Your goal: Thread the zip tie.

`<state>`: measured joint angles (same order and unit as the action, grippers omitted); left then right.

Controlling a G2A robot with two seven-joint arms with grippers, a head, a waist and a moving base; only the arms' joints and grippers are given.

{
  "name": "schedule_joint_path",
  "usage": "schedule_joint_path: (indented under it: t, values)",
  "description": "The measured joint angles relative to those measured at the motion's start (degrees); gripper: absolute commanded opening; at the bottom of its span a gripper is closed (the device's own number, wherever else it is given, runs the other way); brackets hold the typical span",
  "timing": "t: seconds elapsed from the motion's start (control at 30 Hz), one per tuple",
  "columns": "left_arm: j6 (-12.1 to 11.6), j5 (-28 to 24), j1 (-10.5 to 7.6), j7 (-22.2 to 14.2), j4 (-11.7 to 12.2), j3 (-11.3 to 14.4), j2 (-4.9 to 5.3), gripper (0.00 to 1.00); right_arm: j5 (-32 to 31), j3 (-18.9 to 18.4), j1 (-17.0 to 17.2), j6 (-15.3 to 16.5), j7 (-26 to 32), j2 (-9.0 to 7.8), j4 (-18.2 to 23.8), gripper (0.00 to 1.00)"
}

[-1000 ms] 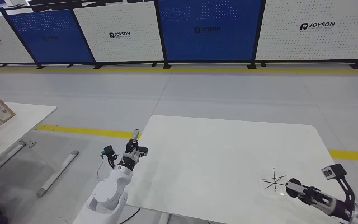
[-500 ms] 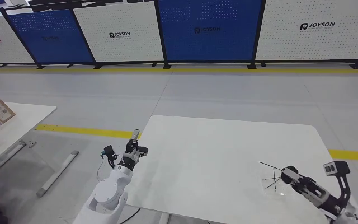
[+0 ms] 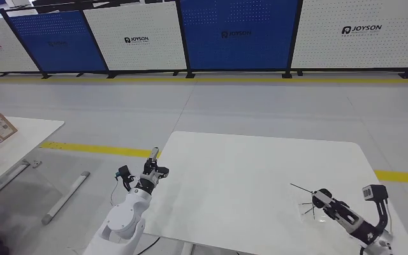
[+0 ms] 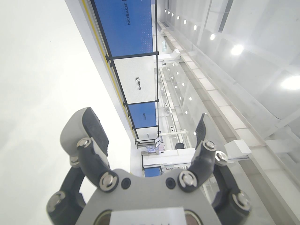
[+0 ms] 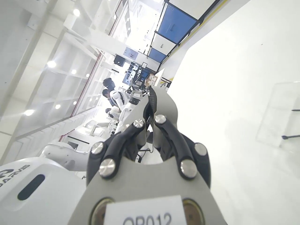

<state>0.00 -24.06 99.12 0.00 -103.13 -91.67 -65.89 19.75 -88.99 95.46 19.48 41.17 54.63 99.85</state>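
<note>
Nearest to us, the right gripper [image 3: 318, 194] has its fingers pressed together on one zip tie [image 3: 299, 188], which sticks out from them as a thin black line over the table [image 3: 255, 166]. We cannot tell which end of the tie is held. Just beside the gripper lies a clear sheet [image 5: 274, 108] with the other zip ties [image 5: 290, 137] on it, flat and not touched.

Farther away, at the left edge of the table, the left gripper [image 4: 147, 118] hangs with its fingers spread wide and nothing between them. It is well apart from the held tie. Behind the table stand the blue and white panels [image 3: 239, 32].

We judge that only the first step is done: one tie is taken out of the pile. The threading itself is not begun, because the tie is not bent into a loop and its tail is not in its head. Probably the left gripper must come to help.

Compared with one second ago, the right gripper has left the sheet, where it was low over the pile, and has carried the tie up and toward the middle of the table. The left arm has not moved.
</note>
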Motion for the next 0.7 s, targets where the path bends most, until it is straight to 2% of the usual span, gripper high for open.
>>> schedule_joint_path:
  t: [0.2, 0.27, 0.33, 0.37, 0.63, 0.7]
  values:
    - [0.0, 0.0, 0.0, 0.0, 0.0, 0.0, 0.0, 1.0, 1.9, 0.7, -2.3, -2.6, -0.6, 0.25, 2.6, 0.0]
    - [0.0, 0.0, 0.0, 0.0, 0.0, 0.0, 0.0, 1.0, 0.9, 1.8, -3.8, -4.6, 0.2, 0.3, 3.2, 0.0]
    - [0.0, 0.0, 0.0, 0.0, 0.0, 0.0, 0.0, 1.0, -1.8, 3.2, -5.3, -7.9, -0.1, 0.37, 2.9, 0.0]
    - [0.0, 0.0, 0.0, 0.0, 0.0, 0.0, 0.0, 1.0, -2.1, 3.4, -5.5, -8.4, -0.4, 0.39, 2.8, 0.0]
    - [0.0, 0.0, -0.01, 0.0, 0.0, 0.0, 0.0, 1.0, -2.0, 3.3, -5.4, -8.1, -0.5, 0.39, 2.8, 0.0]
    - [-0.3, -1.1, -0.43, -1.2, -0.5, -0.1, -0.02, 1.0, -2.0, 3.3, -5.4, -8.1, -0.5, 0.39, 2.8, 0.0]
